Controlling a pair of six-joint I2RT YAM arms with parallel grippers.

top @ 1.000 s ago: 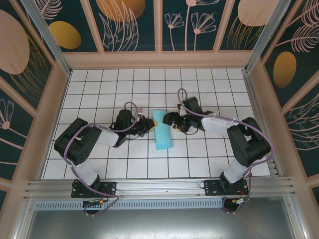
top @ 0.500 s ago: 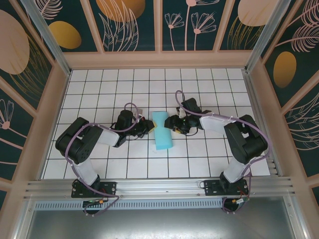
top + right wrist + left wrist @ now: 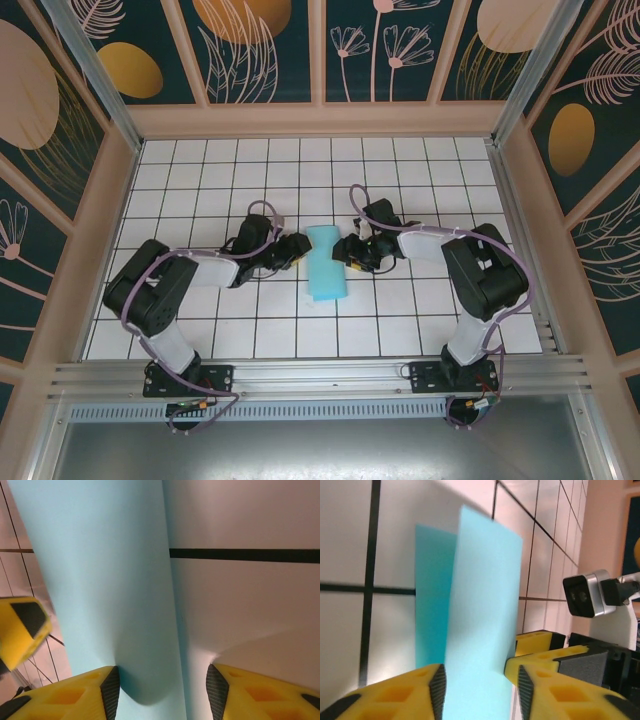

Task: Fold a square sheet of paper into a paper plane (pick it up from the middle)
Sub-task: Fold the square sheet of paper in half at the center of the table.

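**Item:** thin light-blue sheet of paper [image 3: 325, 263], plain and unmarked, folded over to a narrow oblong of more than one layer.

**Location:** about the middle of the white grid-tiled table [image 3: 200, 180], well apart from all four edges. Its long side runs from the far edge toward the near edge.

**Attendant claws:**
- The left gripper [image 3: 301, 250], yellow two-finger with black pads, is at the strip's left long edge. In the left wrist view its jaws [image 3: 480, 685] stand about halfway apart with the paper [image 3: 480, 605] running between them, not pinched.
- The right gripper [image 3: 345, 253], of the same make, is at the right long edge. In the right wrist view its jaws [image 3: 162, 690] also stand part-open, straddling the paper [image 3: 100, 580], which bows up slightly between the pads.

**Handling, as judged:**
- Very light and limp, with no stiffness beyond what the fold lends.
- It buckles rather than slides under a side push, and it creases for good wherever it is squeezed.
- The smooth tiles give little purchase for lifting an edge.

**Where to take hold, as judged:** at the mid-length of a long edge, on a raised flap, with a shallow pinch through one layer. A deep bite risks a stray crease or catching both layers.
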